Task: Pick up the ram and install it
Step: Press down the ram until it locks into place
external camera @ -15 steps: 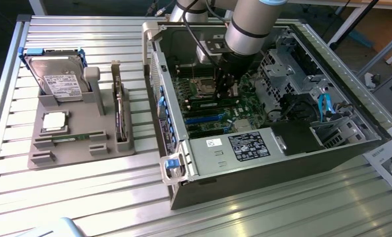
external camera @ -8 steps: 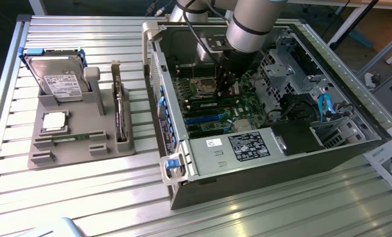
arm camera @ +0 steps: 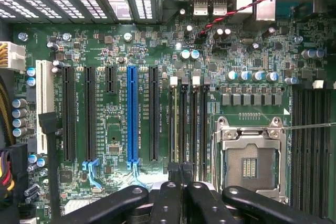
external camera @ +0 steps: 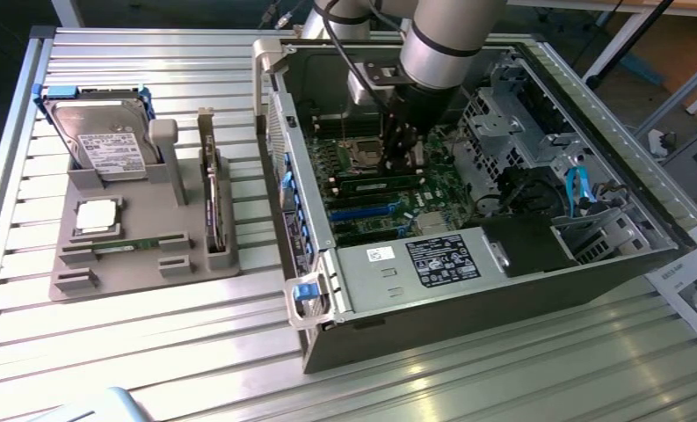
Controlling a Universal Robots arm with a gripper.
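Note:
My gripper (external camera: 400, 161) reaches down inside the open computer case (external camera: 360, 303), its fingers shut together just above the motherboard's memory slots (arm camera: 189, 124). In the wrist view the black fingers (arm camera: 167, 203) meet over those slots, beside the open processor socket (arm camera: 249, 161). I cannot tell whether anything is pinched between them. A green strip (external camera: 378, 178) runs along the slots right below the fingertips; it may be a seated stick. A thin green ram stick (external camera: 131, 244) lies in the rear ram slot of the grey holder (external camera: 148, 268) at the exterior view's left.
The holder also carries a hard drive (external camera: 102, 141), a square silver-topped processor (external camera: 98, 215) and a dark card standing on edge (external camera: 214, 211). Drive cages (external camera: 512, 123), cables (external camera: 577, 189) and the power supply (external camera: 442, 259) crowd the case around the arm. Expansion slots (arm camera: 132, 114) lie beside the memory slots.

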